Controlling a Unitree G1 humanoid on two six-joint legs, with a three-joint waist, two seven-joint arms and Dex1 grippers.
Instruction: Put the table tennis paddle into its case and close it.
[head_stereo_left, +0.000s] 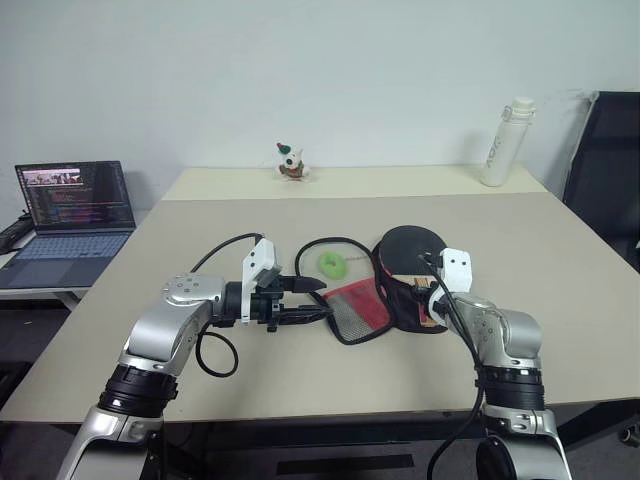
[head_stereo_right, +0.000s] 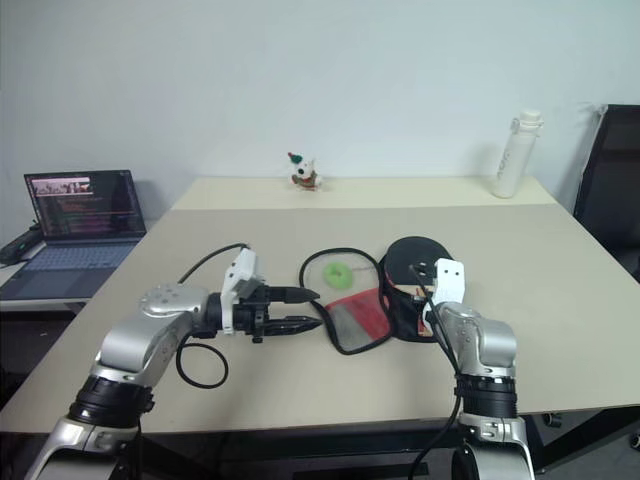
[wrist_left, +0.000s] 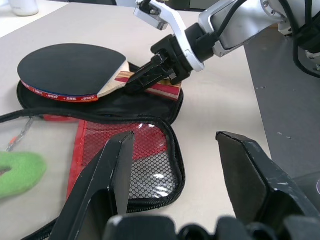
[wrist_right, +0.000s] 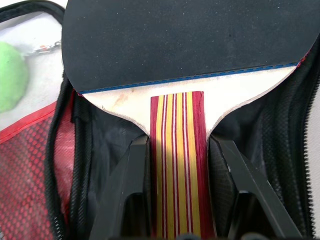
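Right fingers pinch the striped wooden handle of the black-faced paddle, lying on the open black-and-red fabric case (seemingly flat); left fingers spread, empty, above the worktop.

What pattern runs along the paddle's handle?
Lengthwise stripes of dark red and yellow on the table tennis paddle handle, clearest in the right wrist view.

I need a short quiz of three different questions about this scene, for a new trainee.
1. True or false: the case is zipped shut.
2. What does the right gripper hold? A) green ball charm B) paddle handle C) white bottle
3. Fill in: the left gripper is ____, holding nothing.

Key: 1 false, the case lies open. 2 B. 3 open.
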